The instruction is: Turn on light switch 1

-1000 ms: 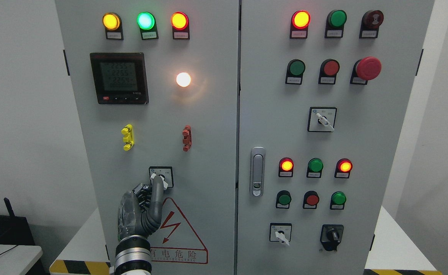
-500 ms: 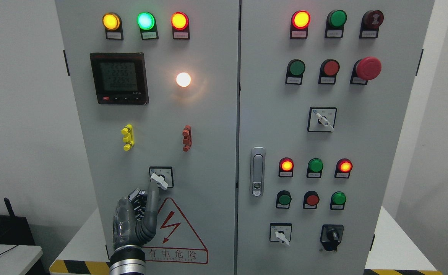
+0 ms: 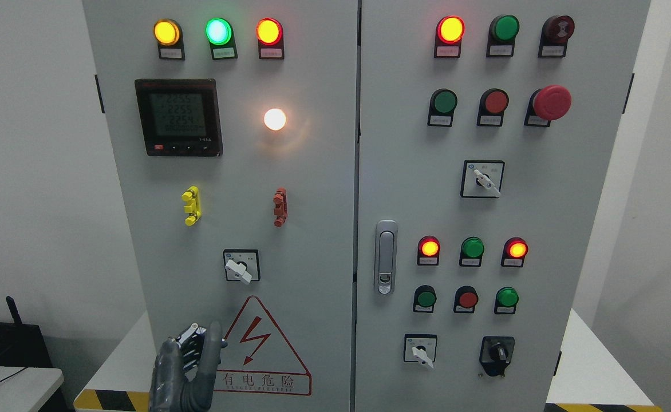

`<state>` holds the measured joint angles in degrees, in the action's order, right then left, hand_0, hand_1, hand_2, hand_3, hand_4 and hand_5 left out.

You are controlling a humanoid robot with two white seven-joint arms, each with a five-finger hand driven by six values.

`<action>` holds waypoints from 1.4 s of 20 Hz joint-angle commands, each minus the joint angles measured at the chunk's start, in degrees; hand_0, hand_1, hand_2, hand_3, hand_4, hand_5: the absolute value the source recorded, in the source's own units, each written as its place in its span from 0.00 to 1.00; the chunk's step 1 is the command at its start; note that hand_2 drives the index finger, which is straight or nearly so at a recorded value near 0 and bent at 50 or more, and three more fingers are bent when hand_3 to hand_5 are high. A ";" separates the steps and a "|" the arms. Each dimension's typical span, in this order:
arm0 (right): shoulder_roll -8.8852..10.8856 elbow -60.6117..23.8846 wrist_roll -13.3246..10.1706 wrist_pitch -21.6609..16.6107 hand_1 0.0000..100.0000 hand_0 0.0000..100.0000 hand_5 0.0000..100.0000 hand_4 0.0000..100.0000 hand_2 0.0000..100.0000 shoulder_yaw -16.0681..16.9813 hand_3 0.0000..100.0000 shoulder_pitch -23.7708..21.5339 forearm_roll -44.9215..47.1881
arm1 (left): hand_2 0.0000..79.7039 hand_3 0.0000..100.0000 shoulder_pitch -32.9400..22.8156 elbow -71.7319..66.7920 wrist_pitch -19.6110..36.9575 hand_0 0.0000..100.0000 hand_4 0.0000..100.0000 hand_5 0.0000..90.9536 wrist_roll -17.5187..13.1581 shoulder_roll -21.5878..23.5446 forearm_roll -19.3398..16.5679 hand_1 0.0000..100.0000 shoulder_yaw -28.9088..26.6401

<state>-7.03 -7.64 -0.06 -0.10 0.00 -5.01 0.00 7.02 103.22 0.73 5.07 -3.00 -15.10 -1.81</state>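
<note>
The rotary switch (image 3: 239, 266) on the left cabinet door has a white lever that points down to the right. Above it a round white lamp (image 3: 275, 119) glows. My left hand (image 3: 189, 360) sits low at the bottom edge, below and left of the switch and well apart from it. Its index finger points up, the other fingers are curled, and it holds nothing. The right hand is out of view.
A grey two-door cabinet (image 3: 312, 189) fills the view, with lit indicator lamps on top, a digital meter (image 3: 178, 117), yellow and red clips, a door latch (image 3: 386, 257), more buttons, selector switches and a red emergency button (image 3: 552, 102) on the right door. A warning triangle (image 3: 258, 343) sits by my hand.
My left hand has dropped away from the rotary switch, from touching its lever to the bottom edge. The lever and the lamp look the same.
</note>
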 commanded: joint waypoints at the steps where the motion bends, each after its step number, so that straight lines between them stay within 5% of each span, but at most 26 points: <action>1: 0.00 -0.01 -0.02 0.02 0.39 0.12 0.00 0.00 0.00 -1.14 0.00 0.00 1.50 | 0.58 0.75 -12.01 -1.79 7.51 0.20 0.78 0.60 -6.02 0.90 1.03 0.02 -17.23; 3: 0.00 -0.01 -0.02 0.02 0.39 0.12 0.00 0.00 0.00 -1.14 0.00 0.00 1.50 | 0.48 0.63 -15.53 -4.50 12.17 0.18 0.67 0.42 -8.05 0.98 2.43 0.00 -22.86; 7: 0.00 0.08 -0.02 0.02 0.39 0.12 0.00 0.00 0.00 -1.14 0.00 0.00 1.50 | 0.37 0.47 -19.23 -16.09 21.58 0.17 0.52 0.28 -12.36 2.12 5.78 0.00 -32.44; 14: 0.00 -0.01 -0.02 0.02 0.39 0.12 0.00 0.00 0.00 -1.14 0.00 0.00 1.50 | 0.05 0.18 -20.02 -47.90 24.23 0.21 0.24 0.06 -14.65 4.05 5.78 0.00 -40.64; 18: 0.00 -0.01 -0.02 0.02 0.39 0.12 0.00 0.00 0.00 -1.14 0.00 0.00 1.50 | 0.00 0.00 -21.43 -64.24 23.27 0.26 0.01 0.00 -14.38 7.30 5.17 0.03 -40.03; 23: 0.00 -0.01 -0.02 0.02 0.39 0.12 0.00 0.00 0.00 -1.14 0.00 0.00 1.50 | 0.00 0.00 -21.08 -83.94 20.99 0.27 0.00 0.00 -15.26 12.49 2.88 0.07 -33.19; 28: 0.00 -0.01 -0.02 0.02 0.39 0.12 0.00 0.00 0.00 -1.14 0.00 0.00 1.50 | 0.00 0.00 -20.99 -93.89 17.29 0.28 0.00 0.00 -17.64 12.67 2.35 0.09 -18.09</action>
<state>-7.03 -7.64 -0.06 -0.10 0.00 -5.01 0.00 -13.71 41.10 19.67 -11.88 5.23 -11.87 -31.55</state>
